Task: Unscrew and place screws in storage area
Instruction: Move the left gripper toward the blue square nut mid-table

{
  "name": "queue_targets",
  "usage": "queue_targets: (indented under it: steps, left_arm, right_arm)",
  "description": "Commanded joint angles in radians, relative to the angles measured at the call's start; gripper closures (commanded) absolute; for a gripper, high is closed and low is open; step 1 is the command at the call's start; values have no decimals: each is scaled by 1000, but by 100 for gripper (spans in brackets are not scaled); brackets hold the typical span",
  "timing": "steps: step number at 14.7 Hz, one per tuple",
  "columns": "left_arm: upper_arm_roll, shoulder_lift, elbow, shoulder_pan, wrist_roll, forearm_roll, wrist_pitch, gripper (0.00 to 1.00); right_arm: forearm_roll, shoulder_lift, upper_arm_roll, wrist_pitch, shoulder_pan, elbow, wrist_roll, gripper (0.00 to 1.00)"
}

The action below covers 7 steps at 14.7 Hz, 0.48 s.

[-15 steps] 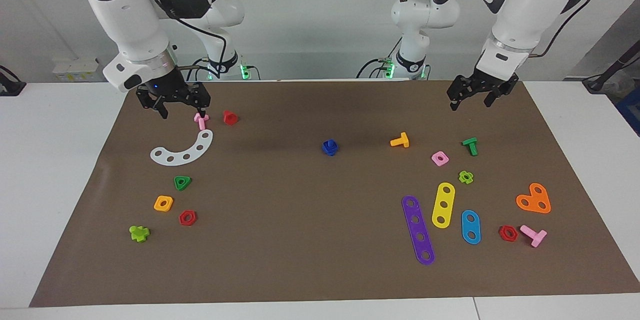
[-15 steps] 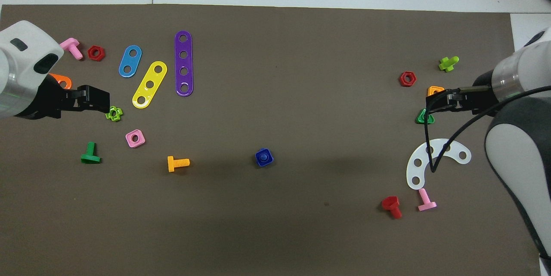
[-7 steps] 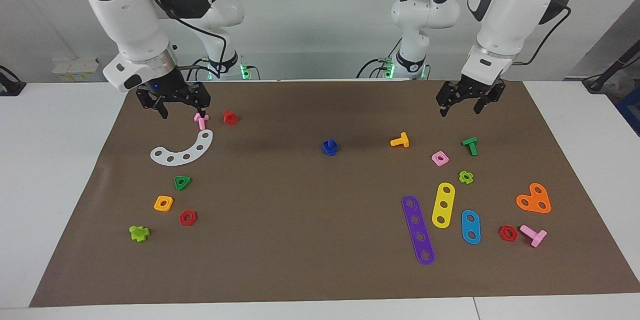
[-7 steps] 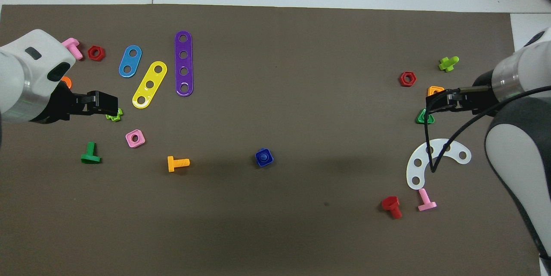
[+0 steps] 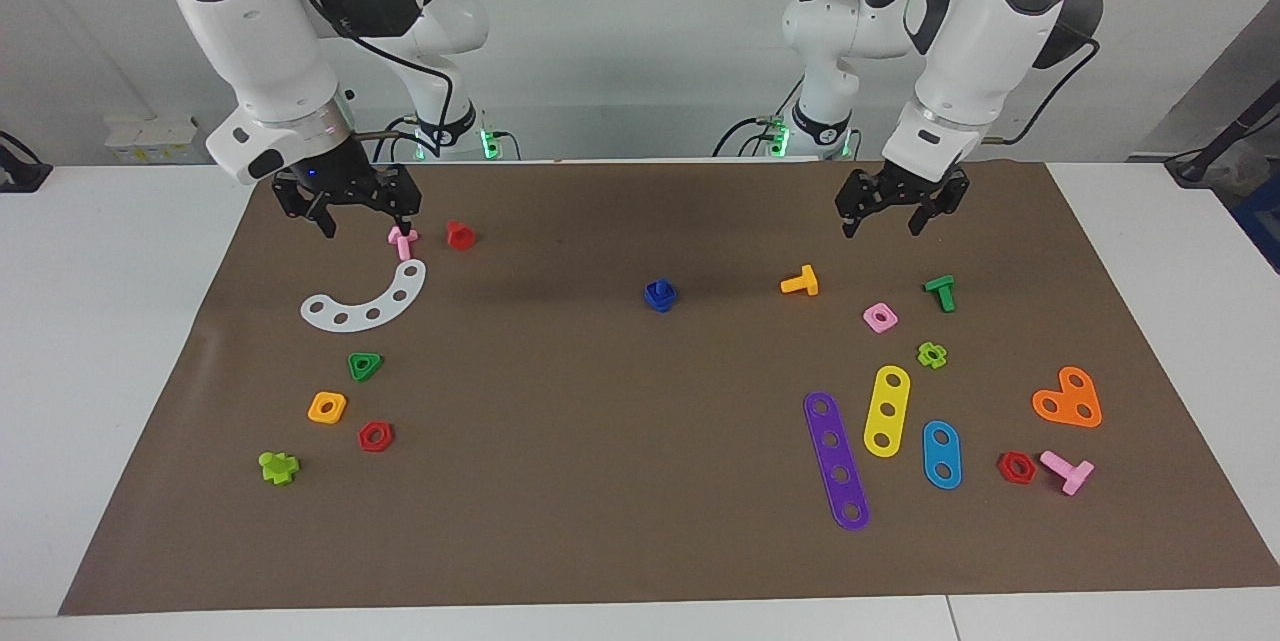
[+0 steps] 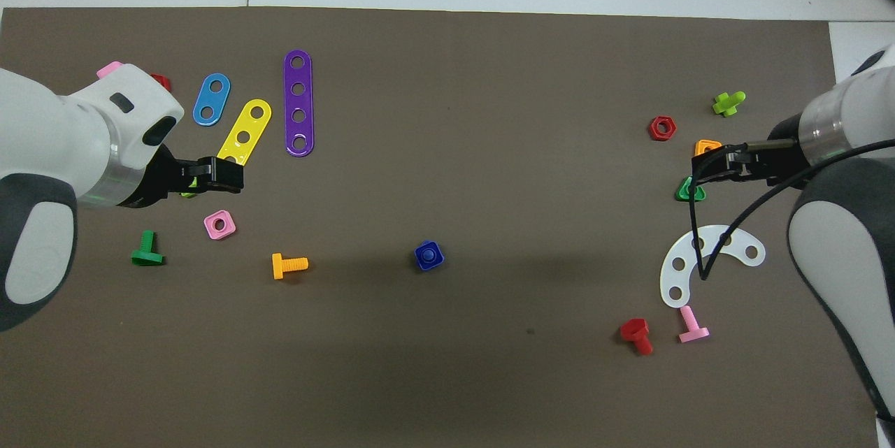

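Note:
A dark-blue bolt (image 5: pixel 660 295) stands in a blue square nut at the middle of the brown paper sheet (image 5: pixel 600 481); it also shows in the overhead view (image 6: pixel 428 255) on the sheet (image 6: pixel 489 119). My left gripper (image 5: pixel 879 226) is open and empty, up in the air over the sheet by the orange bolt (image 5: pixel 800 281) and the green bolt (image 5: pixel 940 292); it also shows in the overhead view (image 6: pixel 231 175). My right gripper (image 5: pixel 366 224) is open and empty over the sheet near the green triangular nut and waits; it also shows in the overhead view (image 6: pixel 703 167).
Toward the left arm's end lie purple (image 5: pixel 836 460), yellow (image 5: pixel 886 410) and blue (image 5: pixel 941 454) strips, an orange heart plate (image 5: pixel 1068 399), and nuts. Toward the right arm's end lie a white curved strip (image 5: pixel 366 299), a red bolt (image 5: pixel 460 235), a green triangular nut (image 5: pixel 365 365) and more nuts.
My left gripper has moved over the sheet toward the middle of the table. My right arm and all the pieces have stayed where they were.

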Motion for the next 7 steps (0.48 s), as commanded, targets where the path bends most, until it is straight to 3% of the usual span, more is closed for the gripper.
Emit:
queue_targets:
  steps: [1,7]
  left_arm:
    - [7,12,10,-16,-10,2,-23,0]
    - [1,141,63,-215,-249,-22,63,0]
  right_arm:
    - [21,-5,4,-4,-10,-2,-29,0]
    - [21,-5,4,-5,-10,-2,-28,0]
